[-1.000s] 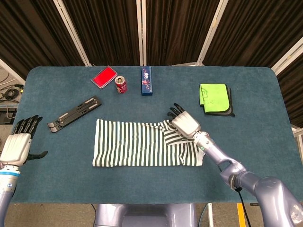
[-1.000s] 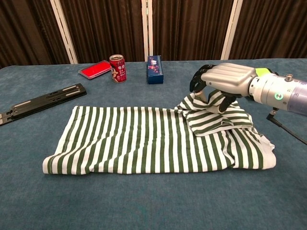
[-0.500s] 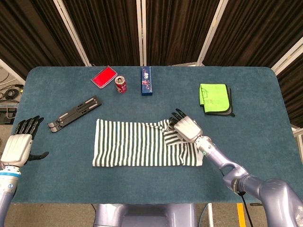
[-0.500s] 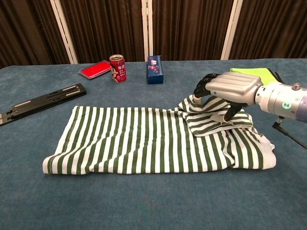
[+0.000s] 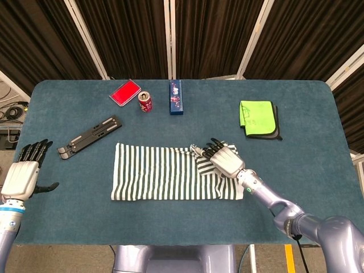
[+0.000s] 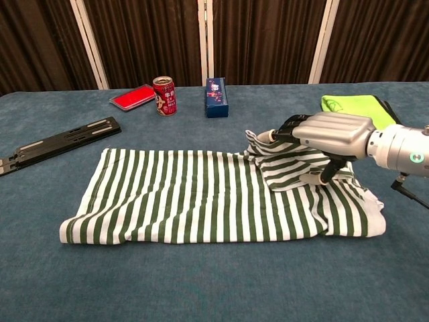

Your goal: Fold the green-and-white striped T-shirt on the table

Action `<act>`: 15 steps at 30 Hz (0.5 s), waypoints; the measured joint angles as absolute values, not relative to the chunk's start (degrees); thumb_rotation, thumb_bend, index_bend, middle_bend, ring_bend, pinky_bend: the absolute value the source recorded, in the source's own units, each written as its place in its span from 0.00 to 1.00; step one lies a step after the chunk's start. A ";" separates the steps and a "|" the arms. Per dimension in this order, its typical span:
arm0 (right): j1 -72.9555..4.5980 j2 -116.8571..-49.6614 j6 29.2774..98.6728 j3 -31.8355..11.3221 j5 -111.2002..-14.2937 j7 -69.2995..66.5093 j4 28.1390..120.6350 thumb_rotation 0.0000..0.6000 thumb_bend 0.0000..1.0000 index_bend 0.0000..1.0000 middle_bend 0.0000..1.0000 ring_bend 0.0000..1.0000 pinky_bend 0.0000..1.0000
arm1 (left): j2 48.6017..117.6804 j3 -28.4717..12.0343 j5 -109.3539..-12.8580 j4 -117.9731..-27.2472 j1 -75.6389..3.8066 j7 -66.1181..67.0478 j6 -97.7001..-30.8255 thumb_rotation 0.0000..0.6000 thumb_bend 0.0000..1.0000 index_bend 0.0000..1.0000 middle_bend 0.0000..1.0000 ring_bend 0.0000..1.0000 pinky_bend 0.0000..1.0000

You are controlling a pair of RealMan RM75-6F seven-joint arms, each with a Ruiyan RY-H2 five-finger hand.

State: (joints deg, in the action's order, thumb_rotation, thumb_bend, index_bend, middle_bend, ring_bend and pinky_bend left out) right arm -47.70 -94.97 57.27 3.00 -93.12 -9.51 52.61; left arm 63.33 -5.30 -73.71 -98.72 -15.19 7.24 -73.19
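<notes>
The green-and-white striped T-shirt lies flat across the middle of the table, with a sleeve flap folded over its right end. My right hand rests low on that flap and its fingers pinch the flap's raised far corner, thumb down on the cloth. In the chest view the same hand lies palm down over the stripes. My left hand hovers off the table's left edge, fingers spread, holding nothing; the chest view does not show it.
Behind the shirt stand a red can and a blue box, with a flat red case beside them. A black folding stand lies at the left. A green cloth lies on a dark pad at the back right.
My right hand has come down and drawn slightly toward me, lowering the lifted sleeve flap onto the shirt. The left hand has barely moved.
</notes>
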 measured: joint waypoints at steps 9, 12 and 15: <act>-47.81 -91.28 55.21 4.41 -93.94 -14.72 59.03 1.00 0.28 0.07 0.16 0.14 0.07 | 63.32 -5.23 -74.02 -98.78 -15.17 7.08 -73.18 1.00 0.00 0.00 0.00 0.00 0.00; -48.53 -89.99 53.19 4.92 -94.13 -16.90 60.77 1.00 0.28 0.08 0.15 0.14 0.07 | 63.31 -5.20 -74.13 -98.82 -15.17 7.06 -73.16 1.00 0.00 0.00 0.00 0.00 0.00; -49.40 -88.91 51.42 5.51 -94.53 -18.57 61.96 1.00 0.28 0.08 0.14 0.13 0.07 | 63.25 -5.15 -74.29 -98.91 -15.12 6.96 -73.23 1.00 0.00 0.00 0.00 0.00 0.00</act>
